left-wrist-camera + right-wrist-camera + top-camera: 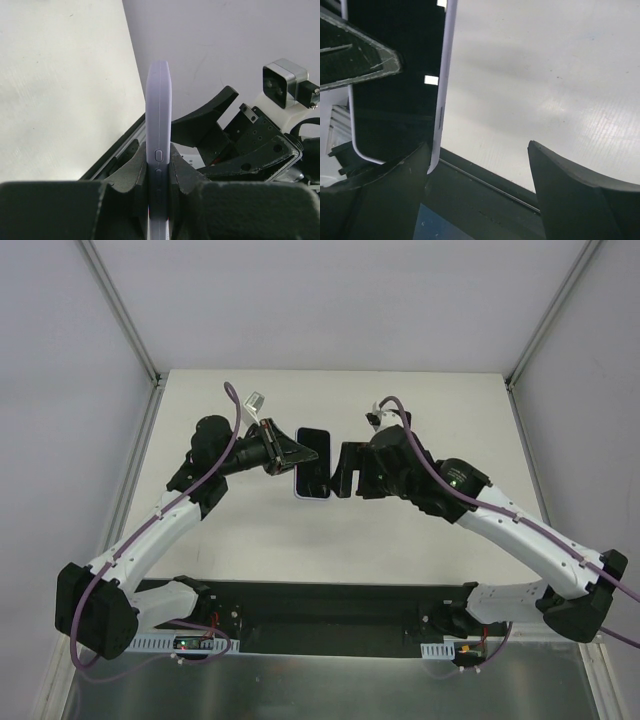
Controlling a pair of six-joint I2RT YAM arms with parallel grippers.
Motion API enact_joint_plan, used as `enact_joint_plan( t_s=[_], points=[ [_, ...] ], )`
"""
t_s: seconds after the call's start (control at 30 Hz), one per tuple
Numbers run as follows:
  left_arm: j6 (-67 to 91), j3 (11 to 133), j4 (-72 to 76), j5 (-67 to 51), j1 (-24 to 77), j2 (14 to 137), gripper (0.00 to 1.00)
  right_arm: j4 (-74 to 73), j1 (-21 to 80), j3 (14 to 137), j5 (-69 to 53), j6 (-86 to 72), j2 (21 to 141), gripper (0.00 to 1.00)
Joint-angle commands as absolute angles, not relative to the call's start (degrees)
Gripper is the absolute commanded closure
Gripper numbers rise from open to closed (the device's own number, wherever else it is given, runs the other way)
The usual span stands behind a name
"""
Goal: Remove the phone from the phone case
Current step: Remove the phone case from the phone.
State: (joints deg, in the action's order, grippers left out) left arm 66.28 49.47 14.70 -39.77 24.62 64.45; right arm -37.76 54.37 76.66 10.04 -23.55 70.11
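The phone (313, 460), its black screen up, sits inside the lavender phone case (159, 110) and is held above the table. My left gripper (159, 172) is shut on the case's left side, one finger on the screen face and one on the back. In the right wrist view the dark screen (395, 100) and the case's pale rim (442, 100) stand at the left. My right gripper (479, 150) is open at the phone's right edge. Its left fingertip (417, 160) meets the case's corner, and nothing lies between the fingers. From above, the right gripper (342, 472) faces the left gripper (298, 453).
The white table (400, 530) lies below the raised phone. Grey enclosure walls with metal rails (128, 330) border it on the left, right and back. The dark base plate (330, 615) with both arm mounts runs along the near edge.
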Motion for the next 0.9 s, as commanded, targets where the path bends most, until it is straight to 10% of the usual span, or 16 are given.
enact_joint_plan(
  t_s=[0.0, 0.87],
  points=[
    [66.97, 53.26, 17.84, -39.12, 24.43, 61.88, 1.00, -45.34, 54.67, 78.66, 17.22, -24.61, 72.24, 0.19],
    [79.98, 50.89, 32.24, -37.27, 24.35, 58.54, 1.00, -39.73, 54.84, 69.61, 8.89, -28.21, 75.94, 0.18]
  ],
)
